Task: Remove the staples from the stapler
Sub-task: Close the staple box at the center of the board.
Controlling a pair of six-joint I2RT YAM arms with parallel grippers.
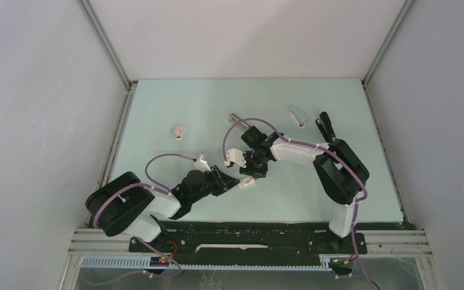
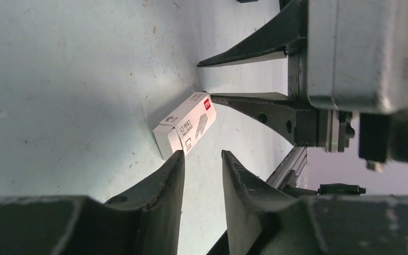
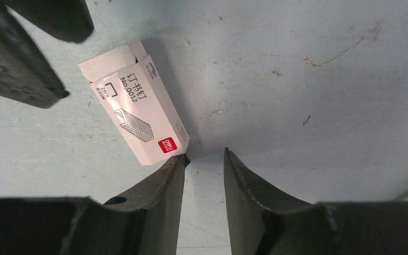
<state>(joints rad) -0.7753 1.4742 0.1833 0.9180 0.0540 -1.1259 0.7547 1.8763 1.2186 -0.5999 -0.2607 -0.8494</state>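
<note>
Hovering at the staple box, stapler untouched

Desk (image 1: 157, 109): pale green, matte, scuffed. Stapler (image 1: 234, 117): slim pale blue, rigid, probably slick; lies toward the far side, beyond both arms. Grip judged best across its long flanks. Left fingers (image 2: 167, 183) and right fingers (image 3: 162, 188): black, tapered, parted, empty, tips just beside a small white card box (image 3: 135, 101). Staples: none visible; expect light, brittle strips.

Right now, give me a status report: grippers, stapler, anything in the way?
Left gripper and right gripper open, empty. Stapler untouched, farther back. Staple box lies between the two grippers.
</note>
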